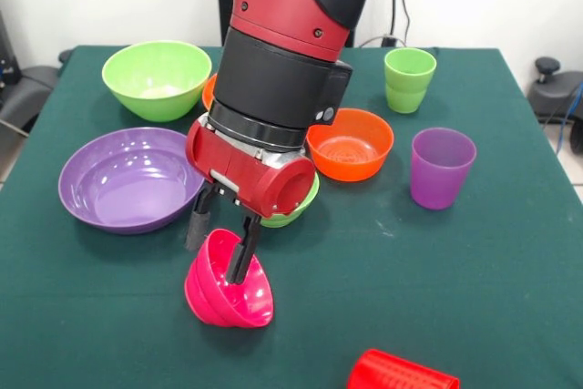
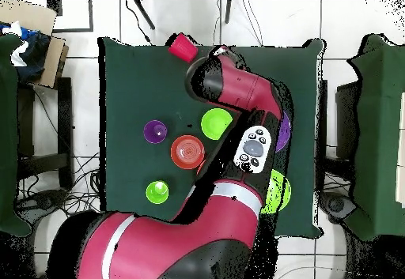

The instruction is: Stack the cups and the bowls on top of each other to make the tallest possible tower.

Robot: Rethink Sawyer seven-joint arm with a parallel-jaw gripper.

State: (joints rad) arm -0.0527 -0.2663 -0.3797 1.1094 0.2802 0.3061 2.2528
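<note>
In the front view, going from the left, the large purple bowl [image 1: 130,179] sat upright on the green desk [image 1: 474,280], with the large lime green bowl [image 1: 157,78] behind it, both well apart from the hand [image 1: 222,245]. Next came the hand itself, pointing down over the small magenta-pink bowl [image 1: 229,285], which stood tilted on its side with its mouth turned up toward the arm. One black finger [image 1: 243,250] reached inside the bowl and the other stayed outside its rim, but the hand was open and not holding the bowl. Just behind the wrist a small lime green bowl [image 1: 293,213] peeked out, mostly hidden. Right of that the large orange bowl [image 1: 350,144] rested upright, and an orange edge showed behind the arm. Farther right stood the light green cup [image 1: 409,79] at the back and the purple cup [image 1: 442,167] nearer. The red cup [image 1: 402,373] lay on its side at the bottom edge.
</note>
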